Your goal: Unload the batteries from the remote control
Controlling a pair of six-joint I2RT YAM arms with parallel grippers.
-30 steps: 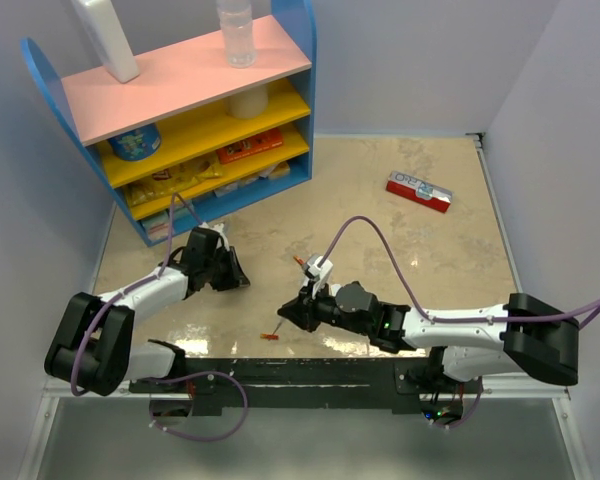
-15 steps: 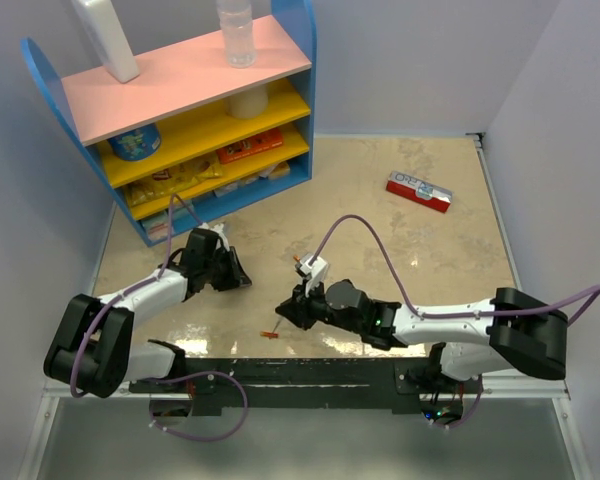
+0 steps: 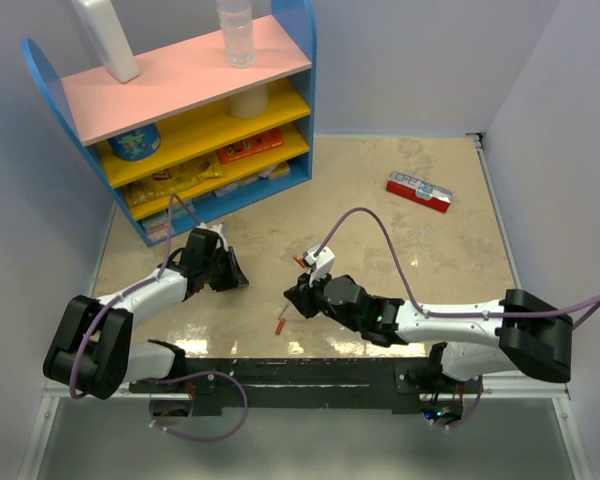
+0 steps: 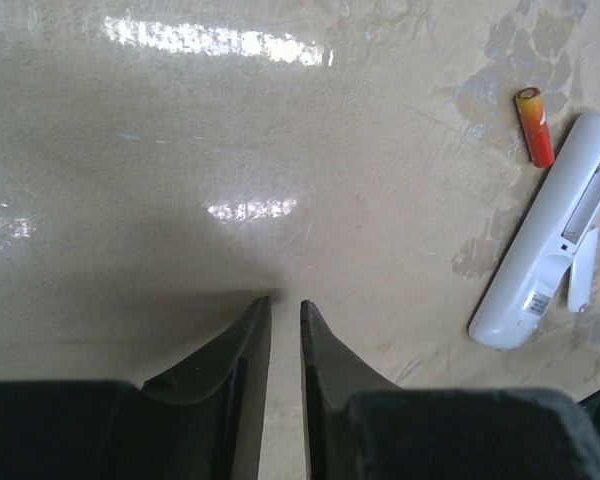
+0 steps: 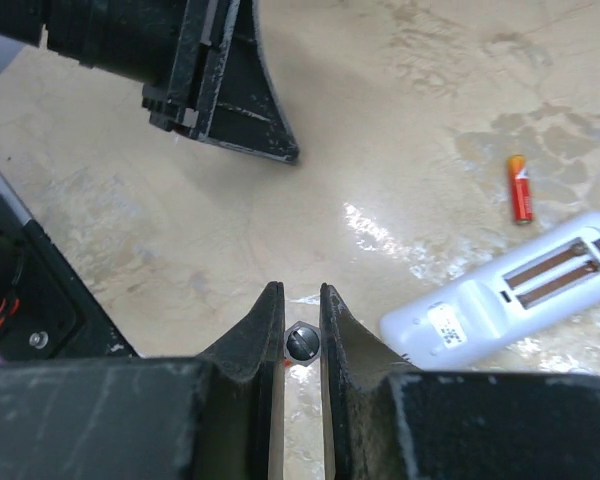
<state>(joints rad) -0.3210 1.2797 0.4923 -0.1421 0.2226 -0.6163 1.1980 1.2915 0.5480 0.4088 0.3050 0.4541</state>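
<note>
Right hand [image 5: 300,290] nearly closed, pinching a small dark round thing [image 5: 301,343] I can't identify | left hand [image 4: 283,302] nearly closed, empty | remote control [image 5: 510,290] on worktop [image 5: 430,80] at 3 o'clock, battery [image 5: 520,188] at 2

A blue-sided shelf unit [image 3: 298,60] with pink top and yellow shelves is standing at the far left of the beige marbled tabletop [image 3: 400,250]. A clear plastic bottle [image 3: 235,35] and a white bottle [image 3: 105,35] are sitting on top. A flat red-and-white box [image 3: 418,191] is lying far right.
</note>
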